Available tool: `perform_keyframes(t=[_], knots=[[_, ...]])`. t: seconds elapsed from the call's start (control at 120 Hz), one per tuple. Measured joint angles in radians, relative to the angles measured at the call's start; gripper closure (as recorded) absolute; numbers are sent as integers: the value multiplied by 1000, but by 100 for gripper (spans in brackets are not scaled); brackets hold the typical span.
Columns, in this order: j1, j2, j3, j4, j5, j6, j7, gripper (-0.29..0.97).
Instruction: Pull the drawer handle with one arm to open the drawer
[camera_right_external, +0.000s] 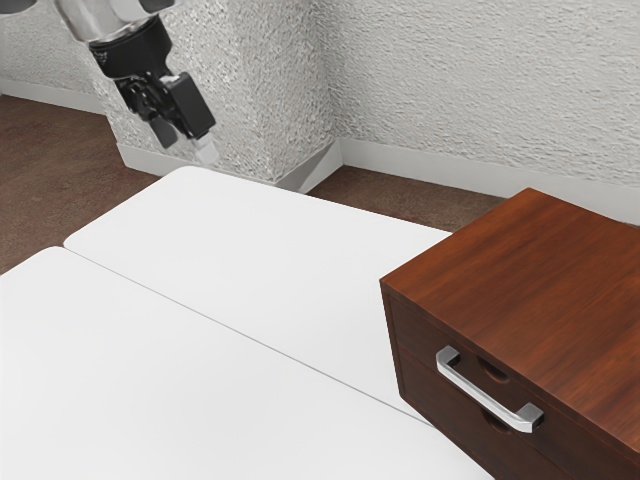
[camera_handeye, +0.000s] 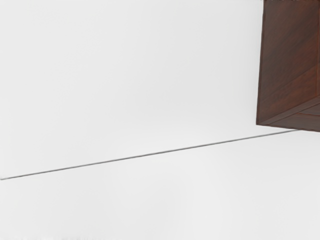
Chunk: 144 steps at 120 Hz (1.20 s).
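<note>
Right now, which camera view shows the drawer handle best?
The exterior view: the silver drawer handle shows in full on the wooden cabinet's front, both mounts visible. The wrist view looks down on a corner of that cabinet's top, beside the white table.

Last link: pale grey glossy rounded arm shell (camera_right_external: 85, 15), with a thin silvery band under it. Next, my matte black wrist collar (camera_right_external: 130, 55). Beyond that, my black blocky gripper (camera_right_external: 205, 150): flat-sided housing, hard corners, no markings legible.
</note>
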Motion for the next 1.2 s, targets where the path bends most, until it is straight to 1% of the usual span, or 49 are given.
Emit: perform_keyframes(t=[0.133, 0.225, 0.317, 0.375, 0.467, 0.533, 0.658, 0.758, 0.833, 0.958, 1.125, 1.2], knots=[[13, 15, 2, -3, 25, 5, -12, 0], [19, 10, 3, -46, 33, 20, -19, 0], [13, -74, 0, -193, 38, 72, -25, 0], [14, -106, 0, -248, 40, 98, -28, 0], [16, -192, 2, -434, 43, 122, -33, 0], [17, -255, -1, -537, 44, 133, -35, 0], [16, -348, -2, -686, 46, 142, -40, 0], [7, -404, -5, -745, 49, 119, -34, 0], [6, -428, -37, -757, 76, 142, 25, 0], [6, -430, -113, -760, 109, 220, 179, 0], [-3, -396, -141, -759, 119, 304, 382, 0], [-8, -408, -180, -761, 112, 342, 479, 0]])
